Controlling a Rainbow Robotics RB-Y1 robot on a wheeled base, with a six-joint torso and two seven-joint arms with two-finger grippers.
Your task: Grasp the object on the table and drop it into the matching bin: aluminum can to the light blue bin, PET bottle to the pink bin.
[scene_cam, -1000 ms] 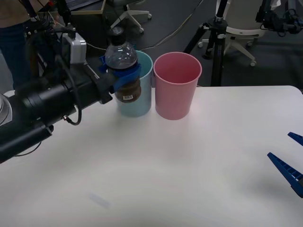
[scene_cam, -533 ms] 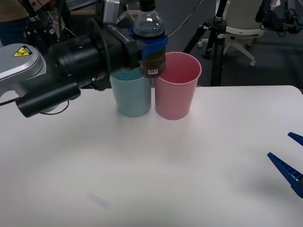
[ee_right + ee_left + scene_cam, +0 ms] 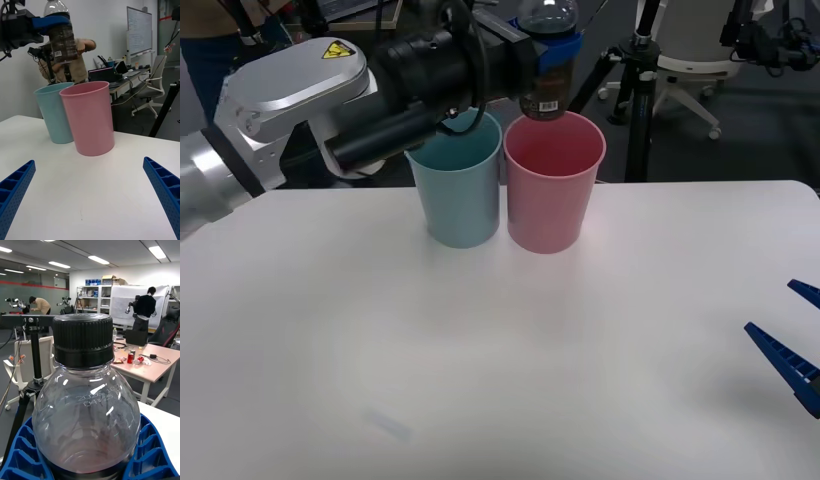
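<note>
My left gripper point(image 3: 552, 45) is shut on the PET bottle point(image 3: 546, 72), a small clear bottle with a dark label band, held upright in the air over the pink bin point(image 3: 554, 180). Its black cap point(image 3: 83, 338) and clear shoulder point(image 3: 86, 416) sit above the blue fingers point(image 3: 22, 450). The right wrist view has the bottle point(image 3: 62, 35) above the two bins. The light blue bin point(image 3: 457, 180) stands touching the pink bin on its left. My right gripper point(image 3: 792, 340) rests open low at the table's right edge, its fingers point(image 3: 15, 191) spread wide.
Both bins stand at the far edge of the white table point(image 3: 500, 340). A black tripod point(image 3: 635, 90) and office chairs stand on the floor behind them. The left arm's housing point(image 3: 290, 100) reaches across above the table's far left.
My left arm has carried the bottle up and to the right, from in front of the light blue bin to above the pink bin. The right gripper has stayed still.
</note>
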